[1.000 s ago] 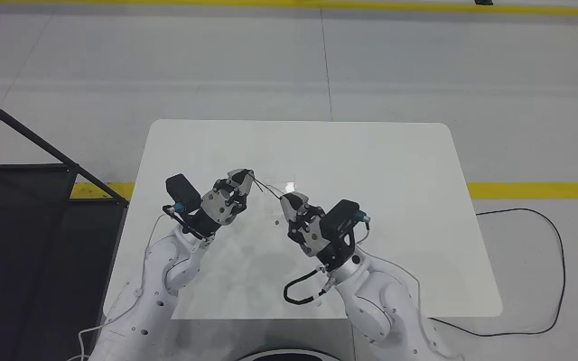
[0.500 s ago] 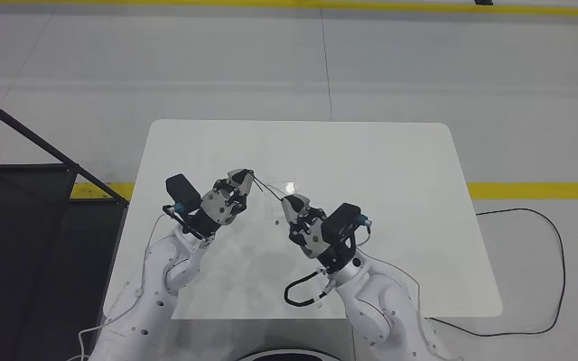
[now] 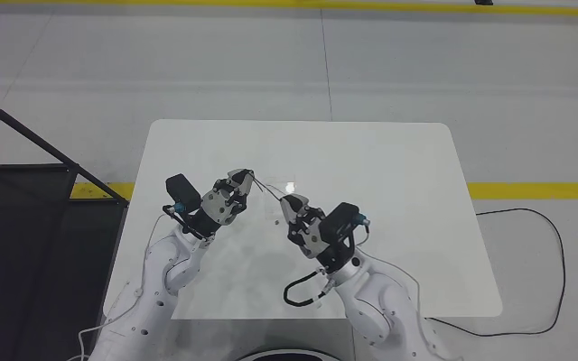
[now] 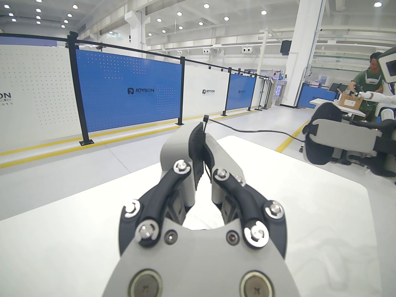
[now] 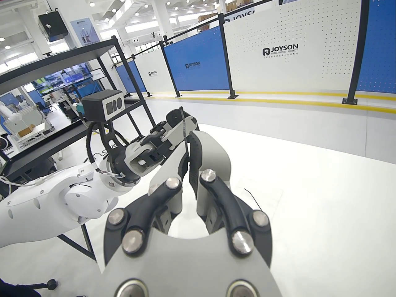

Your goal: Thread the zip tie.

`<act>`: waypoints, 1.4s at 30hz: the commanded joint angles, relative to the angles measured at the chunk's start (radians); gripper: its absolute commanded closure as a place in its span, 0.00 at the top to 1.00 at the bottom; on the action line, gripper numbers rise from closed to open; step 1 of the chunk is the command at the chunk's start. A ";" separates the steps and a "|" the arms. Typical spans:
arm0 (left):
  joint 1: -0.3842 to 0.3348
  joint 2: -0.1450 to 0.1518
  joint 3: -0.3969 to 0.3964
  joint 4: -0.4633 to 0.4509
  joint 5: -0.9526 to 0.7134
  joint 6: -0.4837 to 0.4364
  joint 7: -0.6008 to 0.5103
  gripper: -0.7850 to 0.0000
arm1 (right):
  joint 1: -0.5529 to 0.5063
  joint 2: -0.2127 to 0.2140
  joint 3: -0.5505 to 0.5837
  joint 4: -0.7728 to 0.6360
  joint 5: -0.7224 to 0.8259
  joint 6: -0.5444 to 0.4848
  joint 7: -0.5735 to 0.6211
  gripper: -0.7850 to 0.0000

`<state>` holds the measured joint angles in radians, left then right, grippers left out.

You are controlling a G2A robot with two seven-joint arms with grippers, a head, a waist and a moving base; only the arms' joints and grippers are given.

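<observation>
Zip tie (image 4: 244, 131) held up over the worktop (image 3: 379, 162), one end in each arm
Left end effector (image 4: 204, 139) pinches the head end, right end effector (image 5: 189, 145) pinches the strap. Looks like the lining-up stage to me. Next, the tip probably needs careful steering into the head's slot.

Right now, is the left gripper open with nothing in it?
No, the left gripper is shut on the black zip tie, whose head sticks out just past the fingertips.
</observation>
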<state>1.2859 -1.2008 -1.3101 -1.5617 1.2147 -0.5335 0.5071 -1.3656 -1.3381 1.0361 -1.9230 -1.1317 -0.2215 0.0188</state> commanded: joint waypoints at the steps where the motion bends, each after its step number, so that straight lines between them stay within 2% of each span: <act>1: 0.000 0.000 0.000 0.000 0.000 0.000 0.000 0.00 | 0.001 -0.001 -0.002 0.000 -0.001 0.002 0.000 0.00; 42: 0.000 0.000 0.000 0.000 0.000 0.000 0.000 0.00 | 0.021 -0.012 -0.030 -0.014 -0.024 0.029 0.001 0.00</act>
<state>1.2859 -1.2008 -1.3101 -1.5617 1.2147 -0.5335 0.5071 -1.3448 -1.3500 1.0072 -1.9359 -1.1555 -0.1924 0.0212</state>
